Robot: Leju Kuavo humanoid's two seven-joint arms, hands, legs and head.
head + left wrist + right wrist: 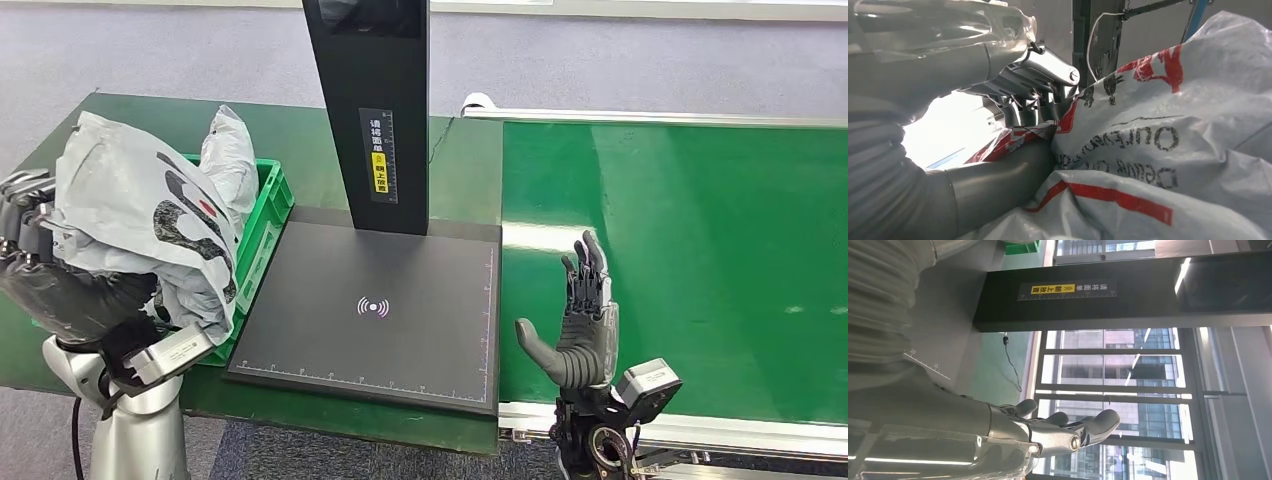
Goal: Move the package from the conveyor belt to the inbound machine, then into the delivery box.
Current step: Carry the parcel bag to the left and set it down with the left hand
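A crumpled grey plastic package (140,215) with black and red print hangs over the green delivery box (265,215) at the left of the table. My left hand (30,250) grips the package from its left side; in the left wrist view the fingers (1035,107) and thumb pinch the grey bag (1168,150). My right hand (582,320) stands open and upright over the near left edge of the green conveyor belt (700,250), with nothing in it. The right wrist view shows its fingers (1068,427) spread. The black inbound machine plate (370,310) lies between the hands.
The machine's black post (372,110) rises from the back of the plate. Another grey bag (232,150) sits in the green box behind the held package. Grey floor lies beyond the table and belt.
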